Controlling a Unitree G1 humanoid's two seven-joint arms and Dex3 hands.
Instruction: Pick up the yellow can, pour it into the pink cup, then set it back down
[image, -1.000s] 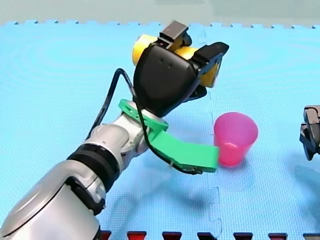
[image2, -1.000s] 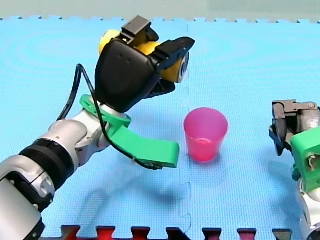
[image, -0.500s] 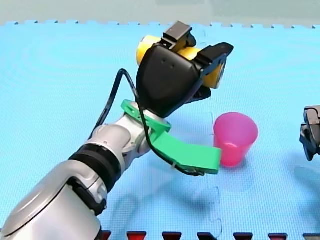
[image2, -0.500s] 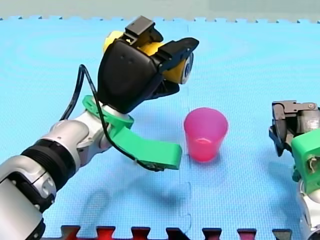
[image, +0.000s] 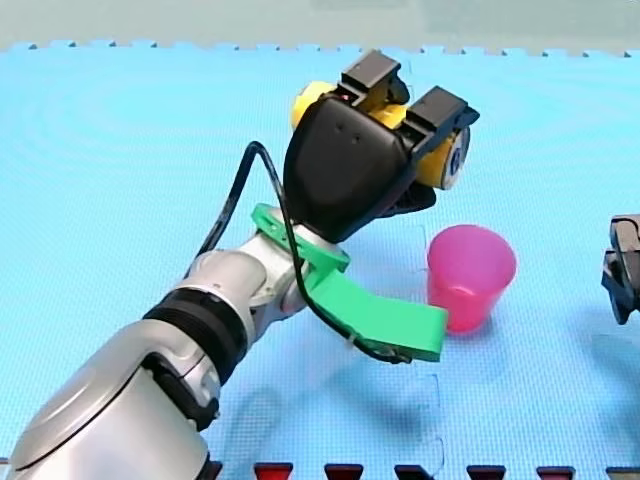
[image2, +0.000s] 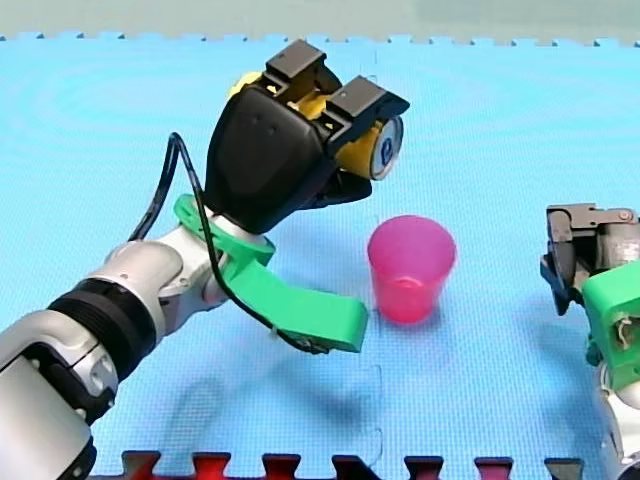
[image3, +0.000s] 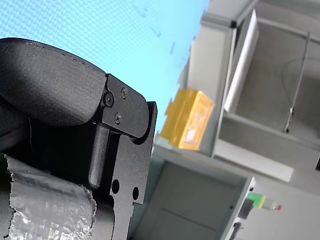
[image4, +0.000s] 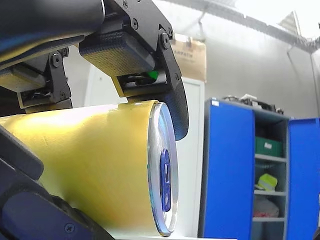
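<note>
Your left hand (image2: 280, 165) clasps the yellow can (image2: 368, 152), tipped sideways and raised near the pink cup (image2: 411, 268), likely for pouring. Your right hand (image2: 580, 262) is off to the right; I cannot tell its grip.

The yellow can (image4: 85, 165) shows a silvery end, maybe a blue mark; pink cup (image: 470, 275), black left hand (image2: 275, 150), bright blue mat (image: 120, 150).
</note>
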